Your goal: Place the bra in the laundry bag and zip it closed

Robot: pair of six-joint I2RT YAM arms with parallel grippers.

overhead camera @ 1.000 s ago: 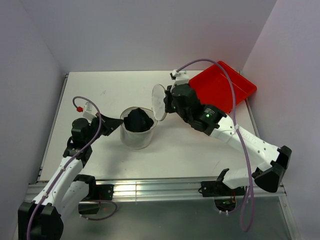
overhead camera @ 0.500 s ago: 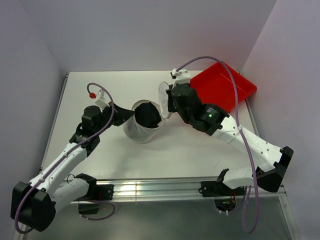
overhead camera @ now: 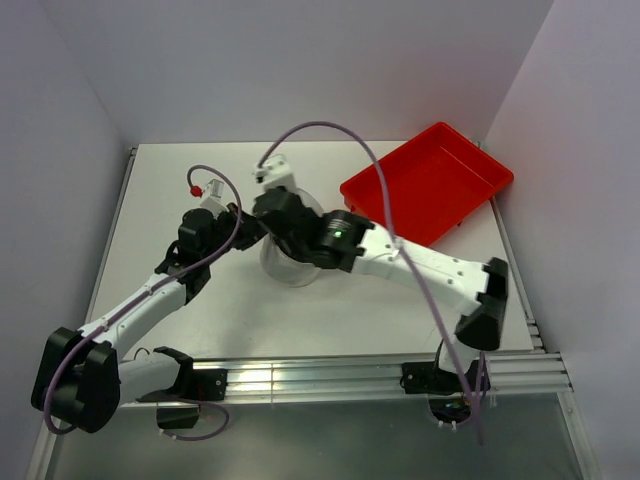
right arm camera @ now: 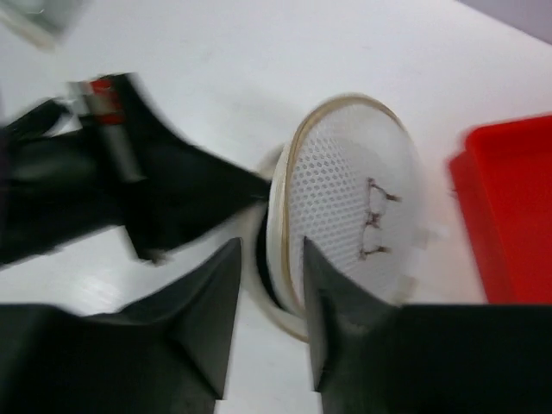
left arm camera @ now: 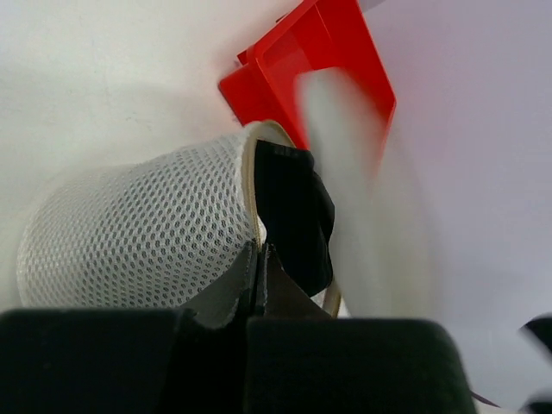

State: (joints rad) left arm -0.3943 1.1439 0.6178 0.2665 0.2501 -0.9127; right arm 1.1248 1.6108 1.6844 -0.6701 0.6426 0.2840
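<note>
left gripper (left arm camera: 259,263) is clamped on the bag (left arm camera: 129,233) rim, bra (left arm camera: 293,211) bulging out just beyond it. right gripper (right arm camera: 267,259) is parted, lid (right arm camera: 354,185) right ahead. i'd tuck the bra in fully before chasing the zip.

A white table (overhead camera: 330,320) fills the middle of the top view, matt and evenly lit. Three plain walls close it in: a back wall (overhead camera: 300,60), a left wall (overhead camera: 50,150) and a right wall (overhead camera: 590,150), all a faint lilac-grey, the left one in deeper shade. A metal rail (overhead camera: 300,375) runs along the table's near edge and catches a bright glint. A thin metal strip (overhead camera: 110,245) edges the left side. Below the rail lies a grey surface (overhead camera: 330,440).
</note>
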